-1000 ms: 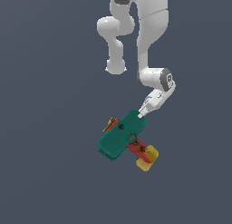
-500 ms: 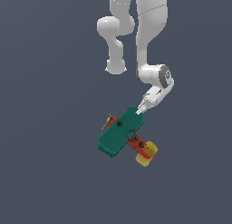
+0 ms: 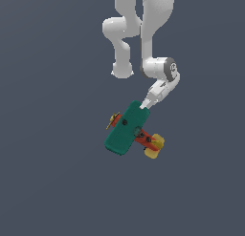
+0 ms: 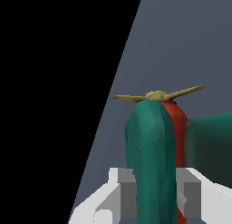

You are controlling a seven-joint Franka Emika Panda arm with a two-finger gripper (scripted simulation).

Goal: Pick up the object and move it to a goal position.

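The white, jointed robot arm (image 3: pixel 153 48) reaches down from the upper part of the exterior view, and its gripper (image 4: pixel 155 191) is closed on the small toy airplane with broad teal-green rounded wings, a red-orange body, a yellow tail and a thin yellow propeller (image 3: pixel 130 131). In the wrist view the two pale grey fingers (image 4: pixel 124 193) sit on either side of the teal wing, pressed against it, with the red body just behind the wing and the propeller at the far end of the plane.

Taking the arm as the landmark, the airplane hangs below and to the left of its last joint, touching the fingertips at the upper edge of the wing. The plane is tilted: the propeller points away from the arm towards the exterior view's left, and the yellow tail lies on the far side of the wing, lower and towards the exterior view's right.

The grasp looks done. Whether the plane is already clear of a surface cannot be told, since the plain dark backdrop shows no floor edge or shadow. No goal marker is visible in either view, so the carry to the goal position appears to be what is left.
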